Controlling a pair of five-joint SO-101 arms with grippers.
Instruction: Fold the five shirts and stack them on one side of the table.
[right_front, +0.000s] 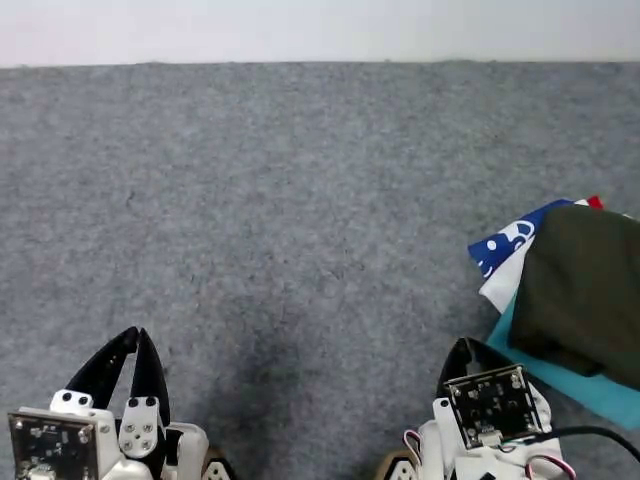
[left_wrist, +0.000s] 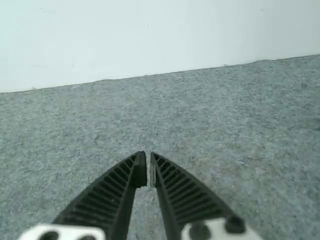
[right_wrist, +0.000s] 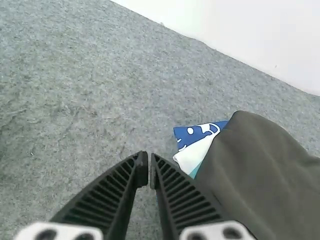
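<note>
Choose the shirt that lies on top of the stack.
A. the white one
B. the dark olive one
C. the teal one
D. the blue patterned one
B: the dark olive shirt covers the teal shirt and the blue shirt, whose edges stick out from under it.

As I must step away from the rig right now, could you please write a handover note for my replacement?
Left gripper: shut, empty, at the near edge of the table.
Right gripper: shut, empty, beside the pile.
Shirts: one pile on the right arm's side, dark green shirt on top; teal shirt, blue patterned shirt, white and red edges beneath.
Done: folding and stacking look finished.
Left: probably just confirming five shirts.
</note>
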